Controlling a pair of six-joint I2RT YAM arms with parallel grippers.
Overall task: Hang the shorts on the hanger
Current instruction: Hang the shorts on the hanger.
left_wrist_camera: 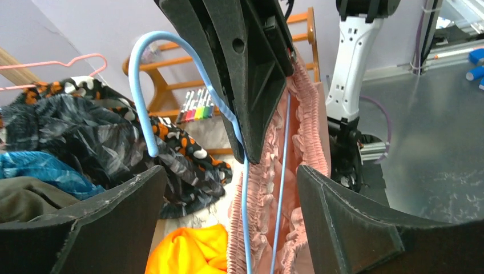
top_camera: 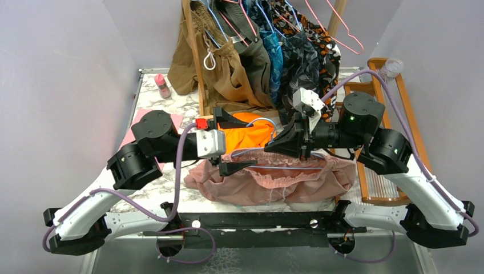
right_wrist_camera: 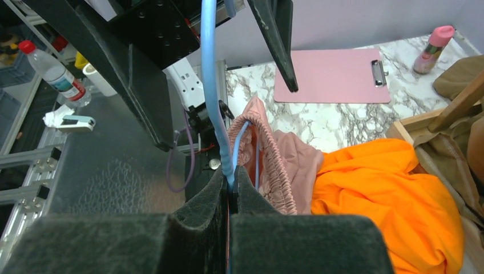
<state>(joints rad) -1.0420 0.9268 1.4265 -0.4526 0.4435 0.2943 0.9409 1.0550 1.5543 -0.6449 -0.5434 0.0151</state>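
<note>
So far: the hanger [top_camera: 291, 167] looks partly threaded into the shorts [top_camera: 274, 185], with its blue wire running along inside the gathered waistband.
Shorts: hanging from the hanger above the bench [top_camera: 182, 105], just on the arm-base side of the orange shorts [top_camera: 251, 134] and touching them. The whole garment is lifted.
Hanger: its hook [left_wrist_camera: 137, 85] rises over the edge of the orange shorts. Its frame drops away from them into the pink waist opening [right_wrist_camera: 268, 165].
Right end effector [right_wrist_camera: 230, 197]: pressed together on the hanger's neck just below the hook, at the rim of the orange shorts, carrying the wire.
Left end effector [left_wrist_camera: 231, 222]: spread wide at the side of the orange shorts away from the right arm. The waistband and two runs of wire pass between its fingers [left_wrist_camera: 348, 217], which grip nothing.
Not clear: whether both shoulders of the frame are inside the waistband. The far end is hidden under fabric.
Left to do, as I judge it: seat the waistband evenly across the frame, so that the shorts hang from the hanger securely, then let go.
Progress: past halfway, not finished.
Risk: the loose elastic may slide off one shoulder when moved.
</note>
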